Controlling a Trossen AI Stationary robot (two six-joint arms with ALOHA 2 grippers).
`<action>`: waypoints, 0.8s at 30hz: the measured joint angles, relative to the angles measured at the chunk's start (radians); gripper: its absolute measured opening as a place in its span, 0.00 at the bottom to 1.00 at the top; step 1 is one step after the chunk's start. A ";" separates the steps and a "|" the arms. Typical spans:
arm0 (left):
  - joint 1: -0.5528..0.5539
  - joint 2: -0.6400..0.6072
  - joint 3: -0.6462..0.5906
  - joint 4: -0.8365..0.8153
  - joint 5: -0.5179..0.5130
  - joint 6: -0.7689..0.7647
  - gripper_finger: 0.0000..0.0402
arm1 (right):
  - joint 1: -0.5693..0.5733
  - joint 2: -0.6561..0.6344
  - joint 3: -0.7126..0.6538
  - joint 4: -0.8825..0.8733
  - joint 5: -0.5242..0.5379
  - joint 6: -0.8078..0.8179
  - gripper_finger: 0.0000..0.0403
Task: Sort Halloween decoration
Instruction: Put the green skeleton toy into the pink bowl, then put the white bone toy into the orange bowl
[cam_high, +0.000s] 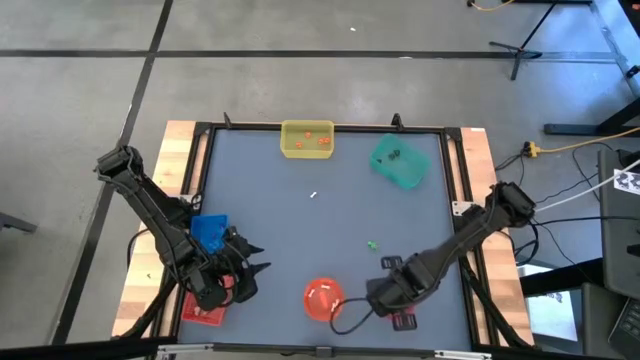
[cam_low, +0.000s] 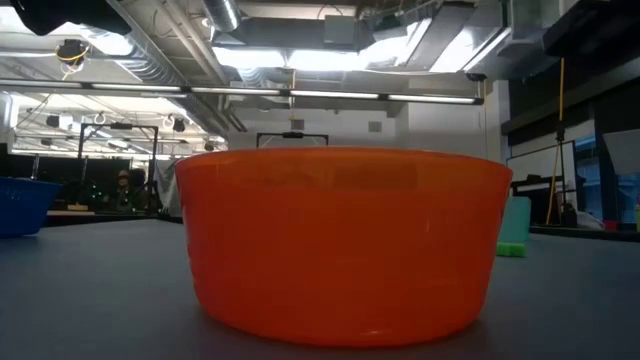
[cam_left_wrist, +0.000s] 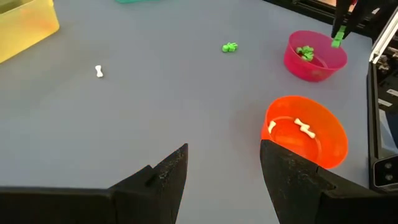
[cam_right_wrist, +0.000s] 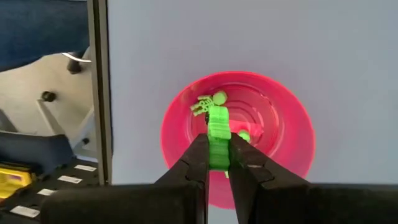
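My right gripper (cam_right_wrist: 217, 146) is shut on a bright green trinket (cam_right_wrist: 217, 127) and hovers over a pink bowl (cam_right_wrist: 283, 134) near the table's near edge; the bowl holds more green trinkets (cam_left_wrist: 304, 52). My left gripper (cam_left_wrist: 224, 149) is open above bare table at the near left (cam_high: 258, 268). An orange bowl (cam_left_wrist: 323, 134) between the arms holds white bone-shaped trinkets (cam_left_wrist: 305, 127). One green trinket (cam_left_wrist: 229, 46) and one white trinket (cam_left_wrist: 99, 71) lie loose on the table. The yellow tray (cam_high: 307, 138) holds orange trinkets. My right gripper pinches the green trinket between its two fingers (cam_right_wrist: 198, 155), coming from above and pointing down. The trinket's upper part (cam_right_wrist: 217, 118) sticks out past the fingertips. It is lifted clear, above the inside of the pink bowl.
A teal container (cam_high: 400, 160) with dark trinkets stands at the far right, a blue tray (cam_high: 208, 232) and a red tray (cam_high: 205, 312) beside the left arm. A raised black frame (cam_high: 455, 180) edges the grey table. The orange bowl (cam_low: 345, 245) fills the low view.
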 joint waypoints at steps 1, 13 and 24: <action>0.000 0.000 0.000 0.000 0.000 0.000 0.46 | 0.007 0.000 0.000 0.000 0.009 0.000 0.09; 0.000 0.000 0.000 0.000 0.001 -0.001 0.46 | 0.016 0.000 0.000 -0.001 0.025 -0.001 0.23; 0.012 0.000 0.000 0.001 -0.001 -0.001 0.46 | 0.017 0.000 0.000 -0.029 0.025 -0.001 0.46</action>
